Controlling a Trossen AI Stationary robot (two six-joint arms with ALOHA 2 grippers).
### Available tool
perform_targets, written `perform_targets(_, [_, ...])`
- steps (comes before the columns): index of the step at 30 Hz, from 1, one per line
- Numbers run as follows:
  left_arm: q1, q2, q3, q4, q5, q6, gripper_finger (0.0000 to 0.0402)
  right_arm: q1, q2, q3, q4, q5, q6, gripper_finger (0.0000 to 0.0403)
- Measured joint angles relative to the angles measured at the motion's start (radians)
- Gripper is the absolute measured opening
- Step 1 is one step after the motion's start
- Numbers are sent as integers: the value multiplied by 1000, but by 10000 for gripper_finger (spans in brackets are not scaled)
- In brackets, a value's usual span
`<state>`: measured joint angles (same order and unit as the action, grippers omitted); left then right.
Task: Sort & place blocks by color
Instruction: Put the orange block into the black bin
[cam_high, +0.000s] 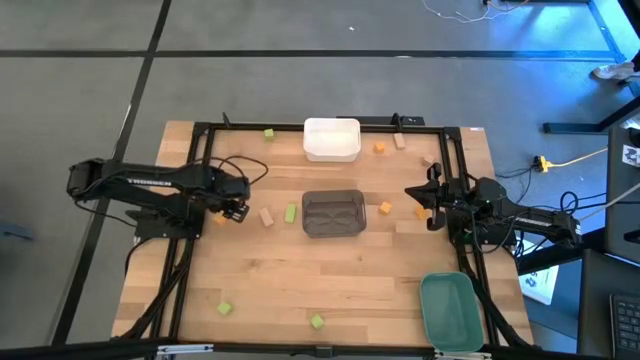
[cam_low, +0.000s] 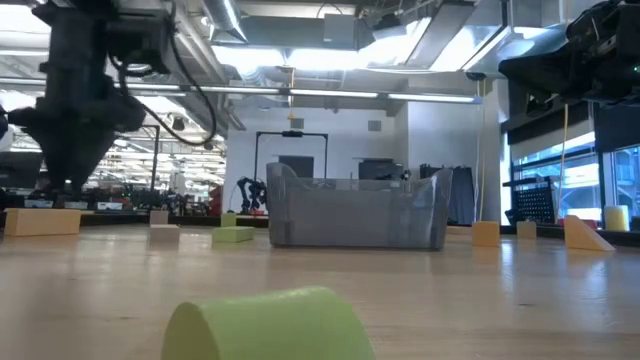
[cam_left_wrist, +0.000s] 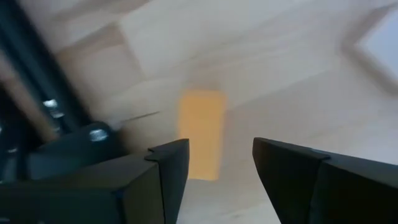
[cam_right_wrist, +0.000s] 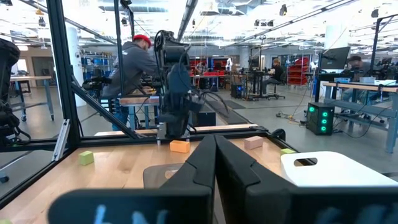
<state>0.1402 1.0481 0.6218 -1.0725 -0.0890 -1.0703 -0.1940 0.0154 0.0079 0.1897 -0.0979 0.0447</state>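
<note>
Small orange, light green and tan blocks lie scattered on the wooden table (cam_high: 330, 280). My left gripper (cam_high: 237, 210) points down, open, just above an orange block (cam_left_wrist: 200, 134) that lies flat on the table; its fingers (cam_left_wrist: 168, 162) stand over the block's two sides, apart from it. That block (cam_low: 40, 221) also shows under the gripper (cam_low: 62, 180) in the low view. A tan block (cam_high: 267, 216) and a green block (cam_high: 291, 212) lie to its right. My right gripper (cam_right_wrist: 214, 165) waits at the table's right side, shut and holding nothing.
A dark grey bin (cam_high: 333, 213) stands mid-table, a white bin (cam_high: 331, 139) at the far edge, a green bin (cam_high: 449, 310) near right. More blocks lie by the white bin, near the right gripper and along the near edge (cam_high: 317, 321). A person stands beyond the table (cam_right_wrist: 134, 62).
</note>
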Motion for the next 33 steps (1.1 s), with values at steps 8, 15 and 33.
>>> perform_targets(8, [0,2,-68,64,-18,-3,170,0,0,0,0,0,0,12])
perform_targets(15, [0,2,-83,70,-63,5,170,0,0,0,0,0,0,12])
perform_targets(33, [0,87,-75,73,-86,82,170,0,0,0,0,0,0,12])
